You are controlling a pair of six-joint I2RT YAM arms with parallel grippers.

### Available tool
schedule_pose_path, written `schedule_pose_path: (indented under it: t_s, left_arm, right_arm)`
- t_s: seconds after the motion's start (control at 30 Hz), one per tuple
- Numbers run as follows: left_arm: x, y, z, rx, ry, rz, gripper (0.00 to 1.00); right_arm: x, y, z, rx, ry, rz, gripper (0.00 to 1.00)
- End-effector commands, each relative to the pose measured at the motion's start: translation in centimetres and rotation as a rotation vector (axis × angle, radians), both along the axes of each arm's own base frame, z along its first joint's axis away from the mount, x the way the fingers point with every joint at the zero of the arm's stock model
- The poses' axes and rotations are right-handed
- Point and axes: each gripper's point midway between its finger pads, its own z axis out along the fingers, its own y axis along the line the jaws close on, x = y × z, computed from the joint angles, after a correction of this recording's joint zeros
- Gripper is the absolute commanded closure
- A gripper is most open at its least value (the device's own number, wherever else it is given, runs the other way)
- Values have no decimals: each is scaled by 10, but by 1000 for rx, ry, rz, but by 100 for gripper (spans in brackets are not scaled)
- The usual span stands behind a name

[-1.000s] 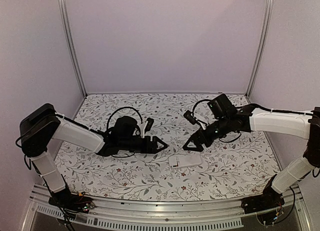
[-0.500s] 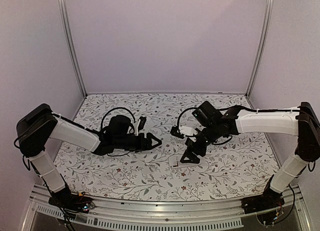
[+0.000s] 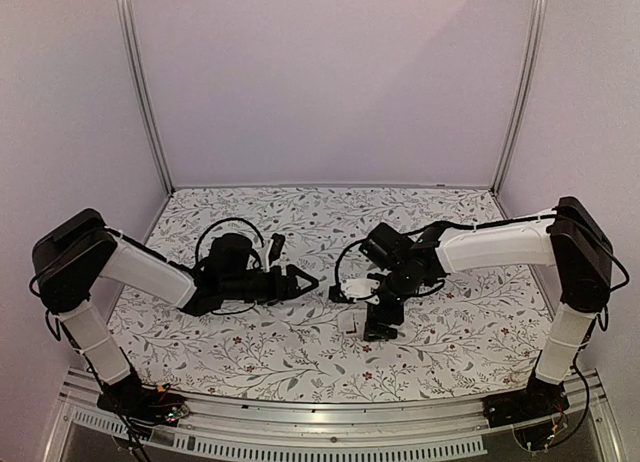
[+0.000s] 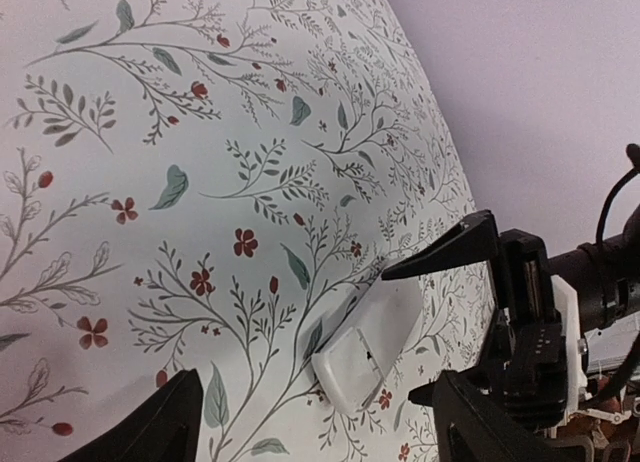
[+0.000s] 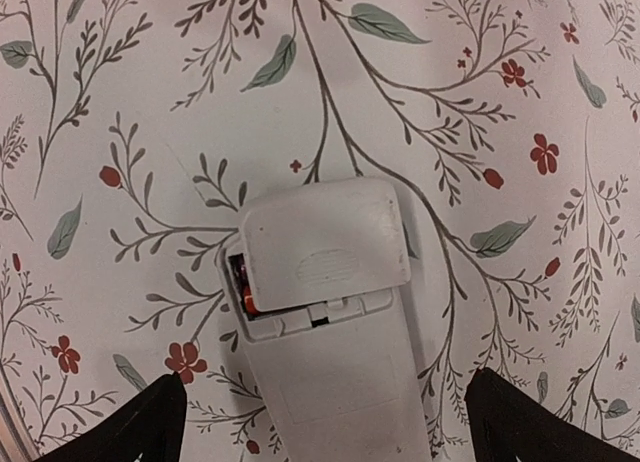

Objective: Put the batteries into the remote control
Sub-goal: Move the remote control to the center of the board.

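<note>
The remote control (image 5: 330,352) lies white back up on the flowered table. Its battery cover (image 5: 325,247) sits slightly askew over the compartment. An orange battery (image 5: 246,298) peeks out of the gap at the cover's left edge; the dark battery is not clearly visible. My right gripper (image 5: 325,422) is open and points down, with one finger on each side of the remote. In the top view it (image 3: 378,327) covers most of the remote (image 3: 349,323). My left gripper (image 3: 306,280) is open and empty, left of the remote (image 4: 368,350).
The right gripper (image 4: 510,312) shows in the left wrist view, standing over the far end of the remote. Purple walls and metal posts (image 3: 140,92) enclose the table (image 3: 250,352). A metal rail (image 3: 320,422) runs along the near edge.
My right arm has swung left and down, and its open fingers now straddle the remote. My left gripper has drawn back a little to the left.
</note>
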Motion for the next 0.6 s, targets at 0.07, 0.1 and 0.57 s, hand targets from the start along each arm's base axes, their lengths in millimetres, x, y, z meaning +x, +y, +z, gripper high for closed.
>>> schedule_pose_path:
  t_s: [0.07,0.1,0.57]
  left_arm:
    - [2,4,1,-50,-10,9,20]
    - [2,4,-1,-52,-6,9,20]
    - [5,12,-12,-65,22,34,22]
  right_arm:
    - [7,-2,-13,-64,-31,51,1]
    - [7,-2,-15,-69,-28,54,1]
    - [4,-2,-35,-117,27,79,18]
